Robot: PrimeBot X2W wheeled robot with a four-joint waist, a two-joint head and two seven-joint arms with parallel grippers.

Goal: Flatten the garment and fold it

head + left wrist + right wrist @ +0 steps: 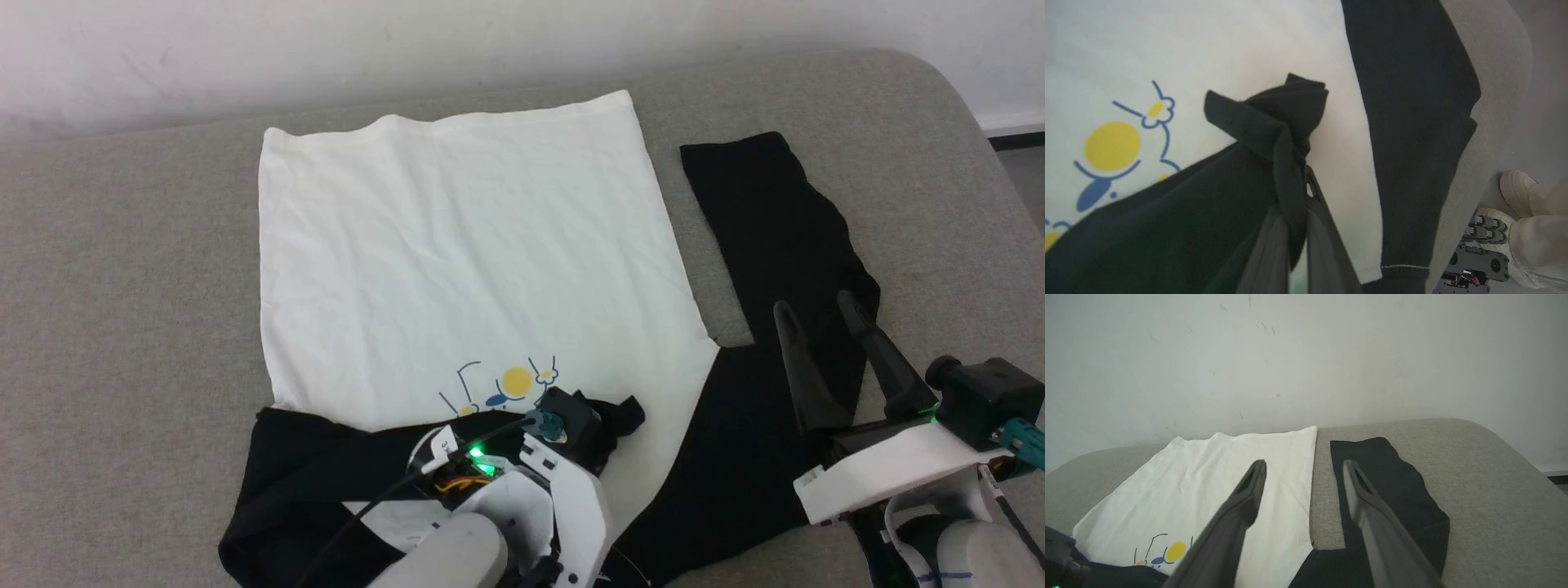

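Observation:
The garment (457, 245) lies print-up on the grey cushion, its white body spread flat with the hem at the far side. One black sleeve (784, 245) stretches out to the right. The other black sleeve (326, 465) is drawn across the near chest, below the yellow-blue print (506, 384). My left gripper (1300, 181) is shut on a bunched tip of that sleeve (1274, 118), lifted a little over the white cloth. My right gripper (815, 306) hangs open above the right sleeve, holding nothing; its fingers (1249, 498) point towards the wall.
The grey cushion (122, 286) runs back to a white wall (490, 41) and curves off at the right edge (971, 122). In the left wrist view a person's pale shoes (1515, 190) stand on the floor beside the cushion, near part of the robot's base (1478, 263).

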